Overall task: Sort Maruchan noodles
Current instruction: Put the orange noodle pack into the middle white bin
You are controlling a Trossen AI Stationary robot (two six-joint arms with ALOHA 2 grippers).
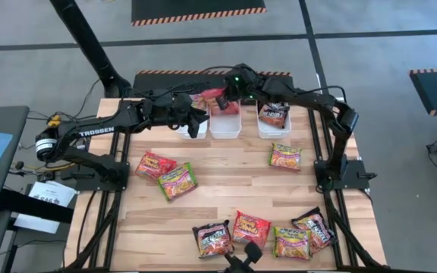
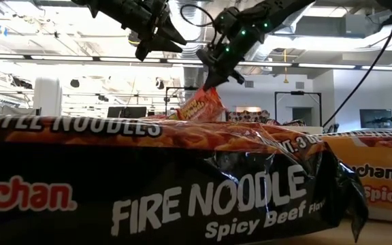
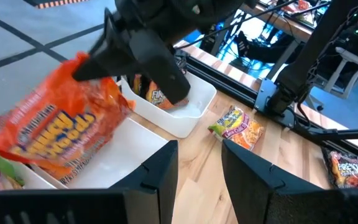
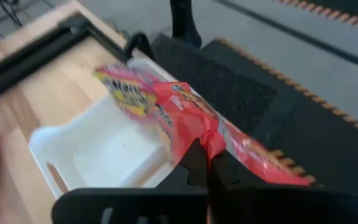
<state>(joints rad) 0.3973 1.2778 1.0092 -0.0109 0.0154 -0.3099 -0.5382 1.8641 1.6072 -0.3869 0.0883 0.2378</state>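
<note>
Surroundings: you have three white bins in a row at the table's far edge: left bin, middle bin, right bin.
In the way: a black packet lies right against the low camera and blocks most of its view.
Writing: that packet reads "FIRE NOODLE Spicy Beef"; the left arm carries "TROSSEN".
Held packet: your right gripper has its jaws pinching a red-orange packet, glossy and crumpled, hanging above the middle bin.
Left gripper: over the left bin, jaws partly spread, empty.
Loose packets: red one and green-yellow one at left; another green-yellow at right; four along the near edge.
</note>
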